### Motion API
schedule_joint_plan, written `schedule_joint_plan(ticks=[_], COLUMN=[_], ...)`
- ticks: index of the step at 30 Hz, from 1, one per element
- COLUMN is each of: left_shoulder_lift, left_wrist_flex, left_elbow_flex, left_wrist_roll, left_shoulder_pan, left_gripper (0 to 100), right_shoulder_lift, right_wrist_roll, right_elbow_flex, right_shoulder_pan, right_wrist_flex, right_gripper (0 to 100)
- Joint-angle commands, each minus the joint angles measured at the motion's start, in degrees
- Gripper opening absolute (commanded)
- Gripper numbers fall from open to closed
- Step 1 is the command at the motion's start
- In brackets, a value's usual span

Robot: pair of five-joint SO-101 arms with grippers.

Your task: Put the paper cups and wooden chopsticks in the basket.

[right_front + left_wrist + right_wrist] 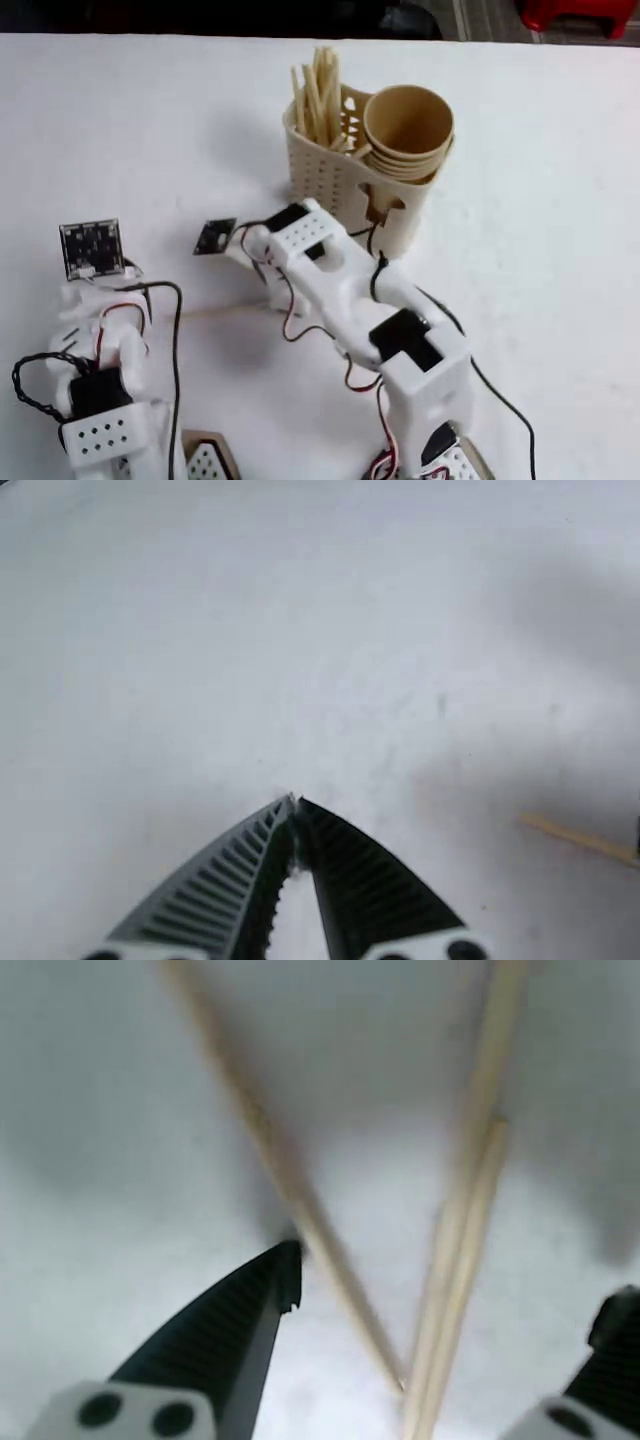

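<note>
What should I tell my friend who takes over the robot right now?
Left arm: jaws shut, empty, over the table.
Right arm: jaws open, low over loose chopsticks lying on the table, holding nothing.
Done: paper cups stacked in the basket, a bunch of chopsticks beside them.
Left: grab the loose chopsticks and put them in the basket.

White table (pixel 150 120) with basket (pixel 330 182), loose chopsticks (pixel 257 1130)
</note>
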Motion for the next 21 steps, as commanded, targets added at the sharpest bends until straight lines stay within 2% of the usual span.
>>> schedule_joint_plan(ticks=[1,7,17,18,21], left_shoulder_lift=[-0.92,-0.92,-0.92,-0.92,-0.92], left_wrist_flex=[-1.41,-1.41,-1.41,-1.41,-1.41], left_elbow_flex=[-0.26,-0.26,-0.26,-0.26,-0.26], left_wrist_roll=[-0.62,-0.62,-0.62,-0.62,-0.70], left_shoulder_pan=[-0.40,-0.40,-0.40,-0.40,-0.40], left_gripper=[3,3,3,3,3], right_shoulder_lift=[-3.47,1.10,10.15,10.33,10.42], right_wrist_roll=[0.00,0.00,0.35,0.35,0.35], right_elbow_flex=[-0.09,-2.37,-13.01,-13.19,-13.45], right_shoulder_pan=[2.33,2.86,0.22,0.04,0.04], right_wrist_flex=[-2.33,-1.98,5.76,5.76,5.76], right_gripper=[43.7,42.2,3.7,1.2,1.9])
